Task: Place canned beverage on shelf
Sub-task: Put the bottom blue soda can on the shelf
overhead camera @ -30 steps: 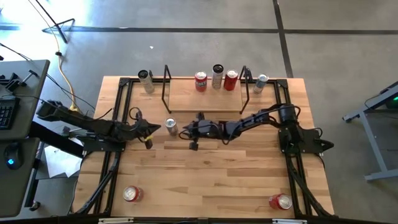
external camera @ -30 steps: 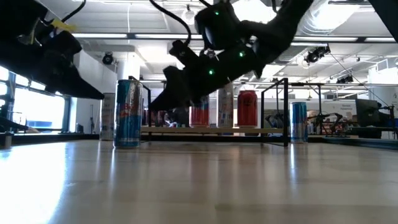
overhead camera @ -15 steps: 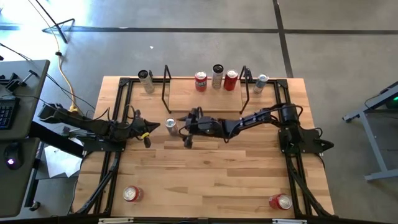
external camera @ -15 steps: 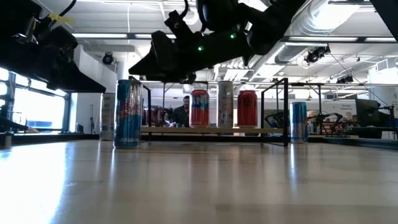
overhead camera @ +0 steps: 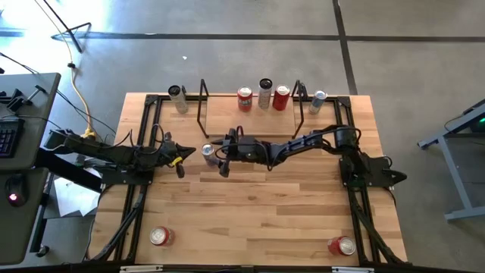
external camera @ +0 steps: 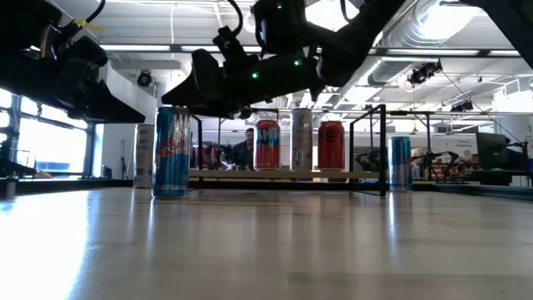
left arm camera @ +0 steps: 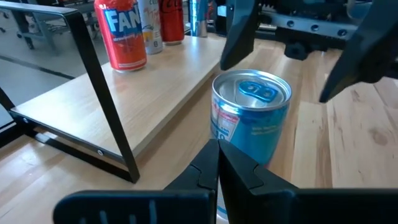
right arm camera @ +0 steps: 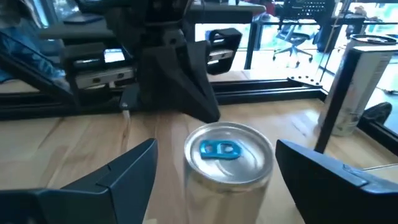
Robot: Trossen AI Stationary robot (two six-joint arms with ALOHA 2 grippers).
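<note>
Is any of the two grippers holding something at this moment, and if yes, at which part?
Nothing is held. The right gripper is open, fingers on either side of the blue can without touching. The left gripper is shut and empty, beside that can.

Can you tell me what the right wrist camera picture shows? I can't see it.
A silver can with a blue pull tab stands upright on the wooden table, between the right gripper's two open fingers, which are not touching it. The left gripper, shut, points at the can from behind.
</note>
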